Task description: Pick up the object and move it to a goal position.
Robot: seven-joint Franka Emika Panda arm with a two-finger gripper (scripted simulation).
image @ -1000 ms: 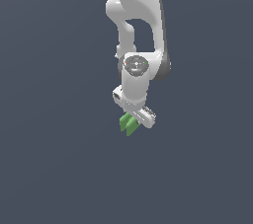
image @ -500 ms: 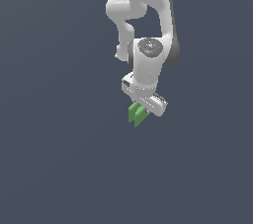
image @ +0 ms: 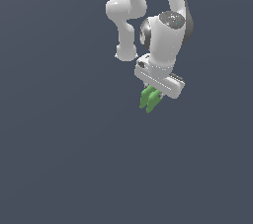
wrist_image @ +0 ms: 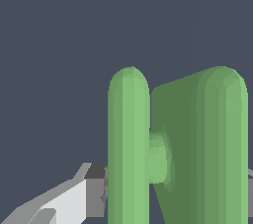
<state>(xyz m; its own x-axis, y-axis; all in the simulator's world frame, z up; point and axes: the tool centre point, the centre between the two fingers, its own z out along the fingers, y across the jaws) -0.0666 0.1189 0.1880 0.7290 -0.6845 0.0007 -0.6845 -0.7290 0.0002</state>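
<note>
Green object [image: 149,98], two short round-ended bars side by side, hangs from the underside of the white gripper [image: 154,93] with nothing but dark grey-blue backdrop around it. From where I stand the claw seems clamped on it, holding it aloft, the bars pointing downward and a little toward the exterior view's left. The wrist view shows the object [wrist_image: 178,149] close up: two upright bars joined by a short stub, and one grey-and-white finger [wrist_image: 69,201] pressed against the side of the nearer bar. The white Panda arm [image: 165,30] bends above it.
</note>
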